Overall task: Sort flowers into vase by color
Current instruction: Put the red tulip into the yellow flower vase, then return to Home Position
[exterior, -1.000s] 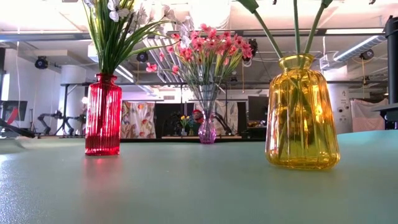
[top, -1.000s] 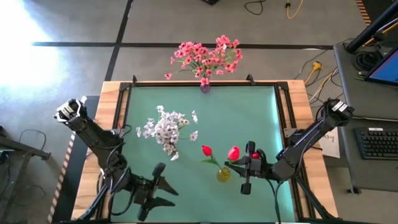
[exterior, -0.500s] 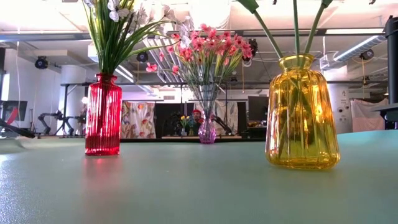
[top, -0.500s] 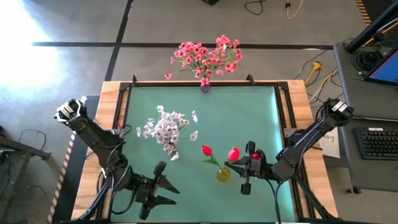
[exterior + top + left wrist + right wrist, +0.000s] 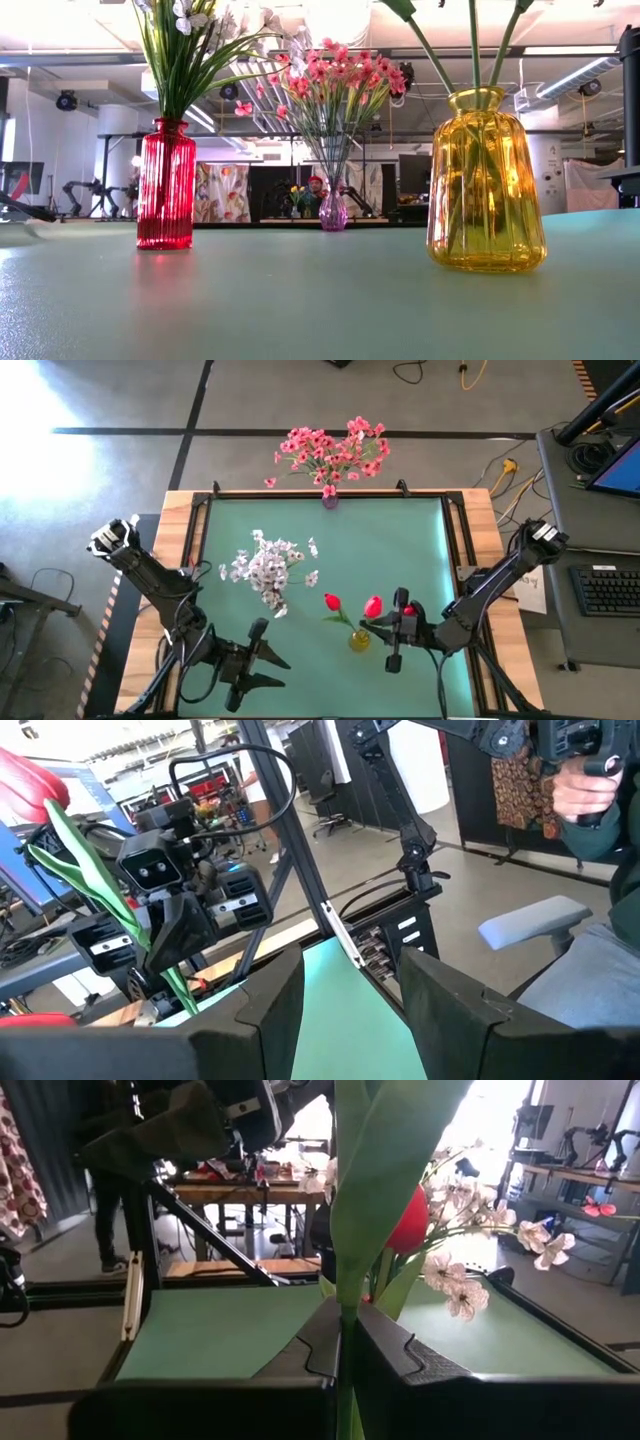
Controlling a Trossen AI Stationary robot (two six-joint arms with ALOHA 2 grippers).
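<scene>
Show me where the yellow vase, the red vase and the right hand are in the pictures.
yellow vase [image 5: 486, 185]: low view, middle of its ribbed glass body.
red vase [image 5: 166, 185]: low view, middle of its ribbed body.
right hand [image 5: 368, 622]: high view, between its fingertips, shut on a flower stem.

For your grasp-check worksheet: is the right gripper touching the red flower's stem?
Touching. The right wrist view shows the right gripper shut on the green stem, which rises from between its two dark fingers.

A grey concrete floor [image 5: 120, 400] crossed by dark lines fills the high view's upper part, with a desk [image 5: 590, 530] carrying a keyboard [image 5: 608, 588] at the right edge.
</scene>
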